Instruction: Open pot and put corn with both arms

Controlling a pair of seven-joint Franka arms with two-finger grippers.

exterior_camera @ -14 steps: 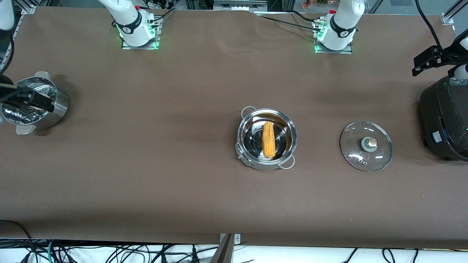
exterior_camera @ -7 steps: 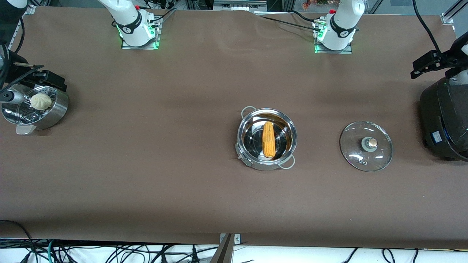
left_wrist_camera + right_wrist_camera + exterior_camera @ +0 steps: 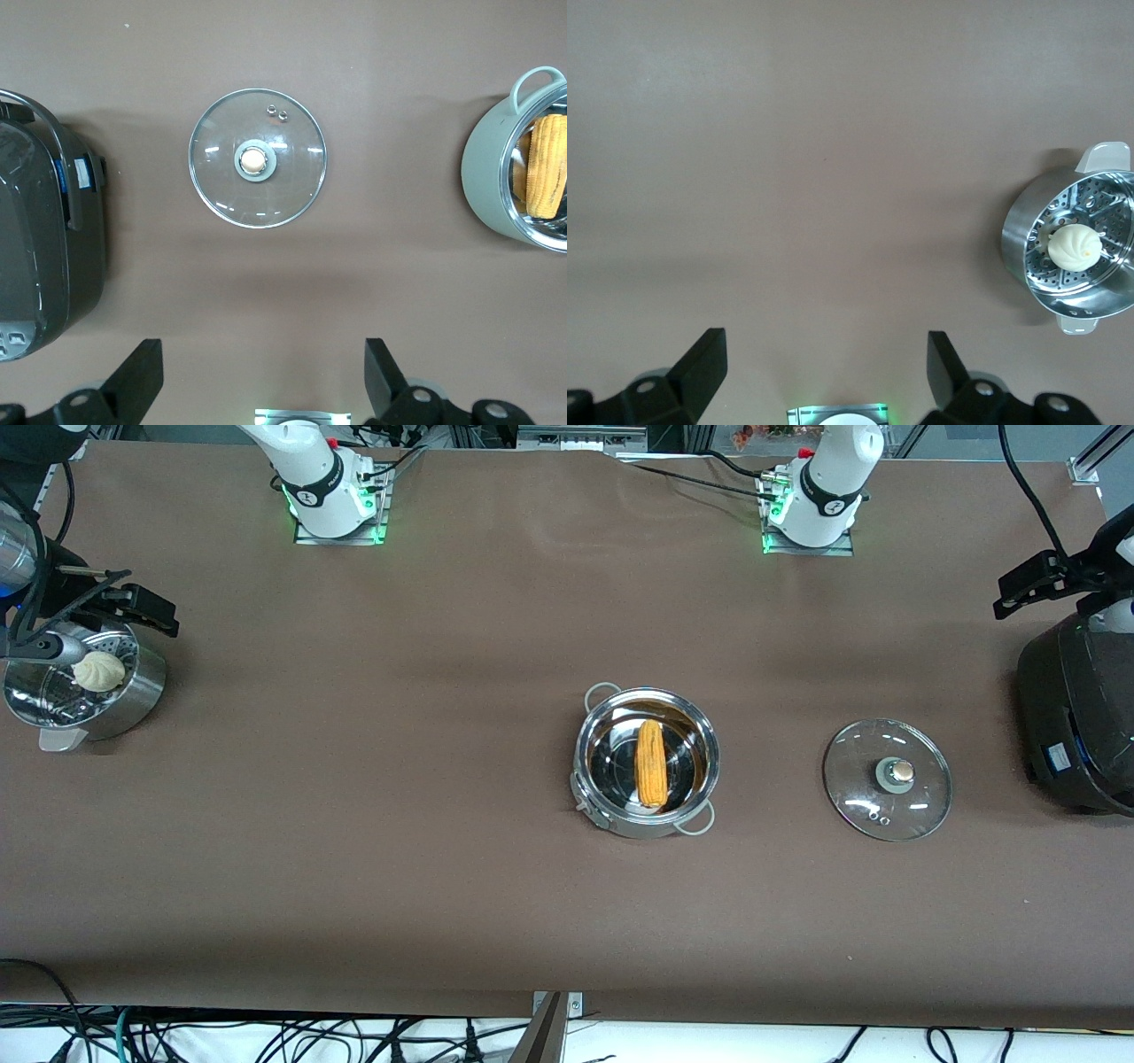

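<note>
The steel pot [image 3: 620, 822] stands open in the middle of the table. The yellow-orange corn [image 3: 651, 762] lies inside it. The glass lid [image 3: 888, 779] with its tan knob lies flat on the table beside the pot, toward the left arm's end. My left gripper [image 3: 1019, 593] is open and empty, up in the air over the table's edge by the black cooker. Its wrist view shows the lid [image 3: 257, 159], the pot [image 3: 483, 177], the corn [image 3: 545, 166] and the gripper [image 3: 263, 376]. My right gripper [image 3: 133, 602] is open and empty above the steamer's edge and shows in its wrist view [image 3: 824, 367].
A perforated steel steamer [image 3: 142, 691] with a white bun [image 3: 98, 670] stands at the right arm's end and shows in the right wrist view [image 3: 1014, 239]. A black rounded cooker [image 3: 1076, 717] stands at the left arm's end and shows in the left wrist view [image 3: 40, 230].
My right gripper has moved off the steamer toward the robots' bases, and the bun now shows. My left gripper has shifted slightly. Pot, corn and lid have not moved.
</note>
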